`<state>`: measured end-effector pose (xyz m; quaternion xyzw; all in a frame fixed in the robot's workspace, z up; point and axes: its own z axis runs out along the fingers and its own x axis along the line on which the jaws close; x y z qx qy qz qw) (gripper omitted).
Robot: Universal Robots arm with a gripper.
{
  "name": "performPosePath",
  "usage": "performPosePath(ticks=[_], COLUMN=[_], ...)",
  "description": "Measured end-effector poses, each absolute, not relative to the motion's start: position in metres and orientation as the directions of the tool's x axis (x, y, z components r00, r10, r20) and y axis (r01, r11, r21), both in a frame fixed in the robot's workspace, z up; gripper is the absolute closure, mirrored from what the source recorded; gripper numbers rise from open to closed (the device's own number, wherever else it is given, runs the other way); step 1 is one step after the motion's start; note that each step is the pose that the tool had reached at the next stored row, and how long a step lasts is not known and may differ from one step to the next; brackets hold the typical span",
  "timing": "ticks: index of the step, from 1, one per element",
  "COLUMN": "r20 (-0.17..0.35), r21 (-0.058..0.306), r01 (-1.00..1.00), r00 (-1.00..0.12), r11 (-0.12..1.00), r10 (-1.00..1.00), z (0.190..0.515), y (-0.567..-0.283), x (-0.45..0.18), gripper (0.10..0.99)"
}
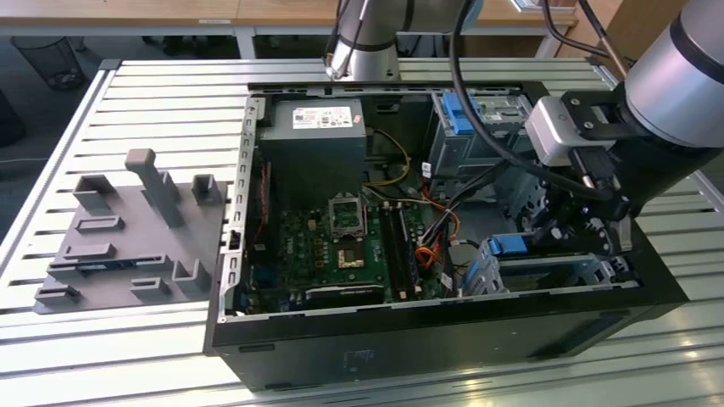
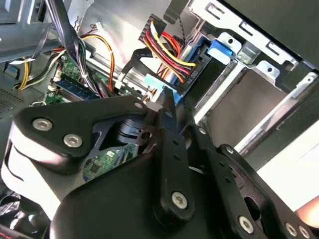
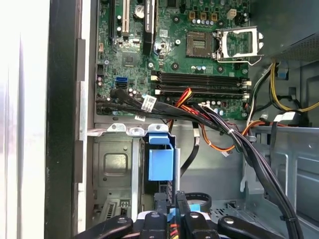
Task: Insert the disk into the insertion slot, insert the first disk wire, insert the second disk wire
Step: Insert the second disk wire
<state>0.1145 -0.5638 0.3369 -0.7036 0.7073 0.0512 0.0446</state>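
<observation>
The disk sits on edge inside the insertion slot, and little of it is exposed beyond the bright blue plastic of its carrier frame; its silver body and label are hidden. In the first wrist view the blue frame stands just beyond the claw's tips, between perforated grey sheet-metal walls, with a blue tab at its far end. The claw is drawn nearly together on a small light-blue connector; the black fingers flank it closely, though whether they truly pinch it cannot be told.

The second wrist view shows what that view hides: a bundle of red, yellow and black wires running into a black plug right at the disk's blue end, just past the fingertip, and the light-blue connector beside that tip. The first wrist view shows the green motherboard farther out from the claw, with its empty processor socket and memory slots, and a black cable bundle crossing between board and slot.

In the exterior view the arm reaches down into the open computer case at the corner on the exterior view's right, its wrist bent steeply downward, the claw low inside beside the blue-framed disk. A grey fixture plate lies well away, outside the case.
</observation>
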Motion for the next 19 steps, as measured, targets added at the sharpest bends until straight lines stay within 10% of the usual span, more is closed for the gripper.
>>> performPosePath(ticks=[19], r20=[-0.135], r21=[0.022], r01=[-1.000], r00=[-0.008], r11=[0.005], r10=[-0.991], z=[0.349], y=[-0.564], x=[0.115], gripper=[0.980])
